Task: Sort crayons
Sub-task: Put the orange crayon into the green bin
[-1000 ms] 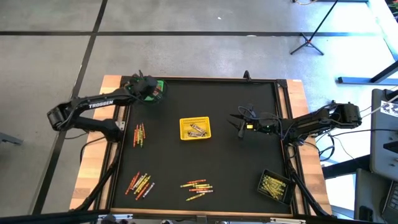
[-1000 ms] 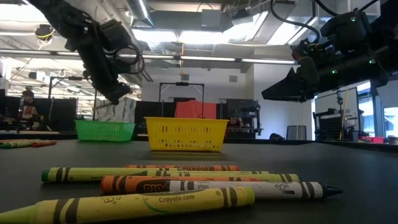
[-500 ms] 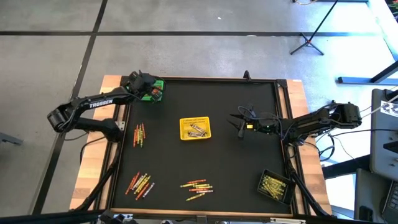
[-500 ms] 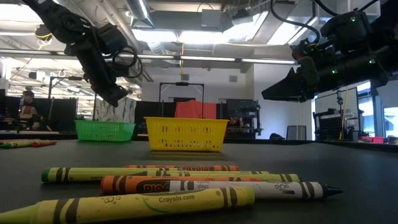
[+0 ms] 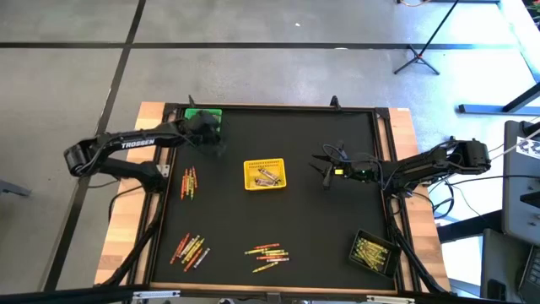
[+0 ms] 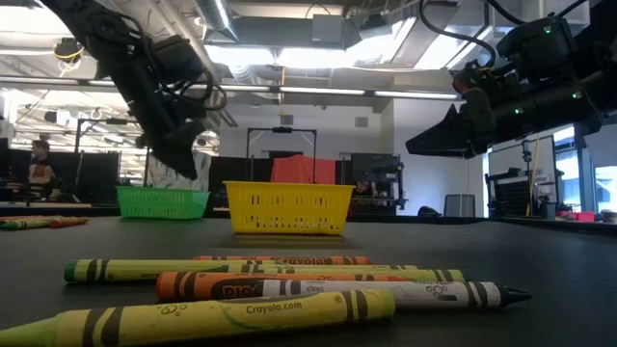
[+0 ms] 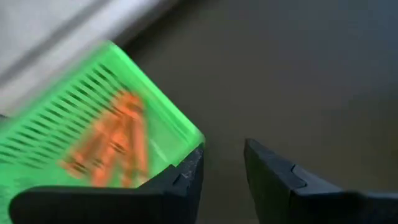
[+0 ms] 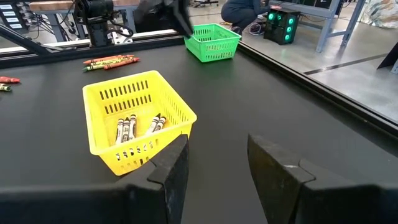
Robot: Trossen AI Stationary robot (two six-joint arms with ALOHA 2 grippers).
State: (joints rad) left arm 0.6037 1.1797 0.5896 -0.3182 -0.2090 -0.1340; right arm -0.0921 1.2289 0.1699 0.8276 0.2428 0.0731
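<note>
Fingers on the left gripper [image 5: 205, 128] stand apart with nothing between them, hanging just beside the green mesh basket [image 5: 202, 114] at the upper left of the overhead frame; the wrist camera shows a gap between the two dark fingers [image 7: 186, 180] and orange crayons [image 7: 115, 143] lying inside that basket, right next to the fingertip but not touching it. Loose crayons lie in three clusters on the black mat: a small bunch [image 5: 189, 181] at mid-left below the left gripper, a bigger bunch [image 5: 191, 249] at lower left, and another [image 5: 267, 253] at bottom centre, all well apart from both grippers. From desk height the nearest ones [image 6: 289, 284] are paper-wrapped round sticks, lying flat and side by side.

Centre frame holds the yellow mesh basket [image 5: 264, 174], slotted plastic walls, with a few pale crayons [image 8: 138, 128] in its bottom. The right gripper [image 5: 326, 171] hovers to the right of it, fingers [image 8: 171, 171] parted and empty, pointing toward the basket with bare mat between. A black basket [image 5: 372, 251] of yellowish crayons sits at lower right, close to the mat's edge.

The desk [image 5: 396, 122] has a wooden border around the mat, and wide bare mat lies between the baskets and clusters.
</note>
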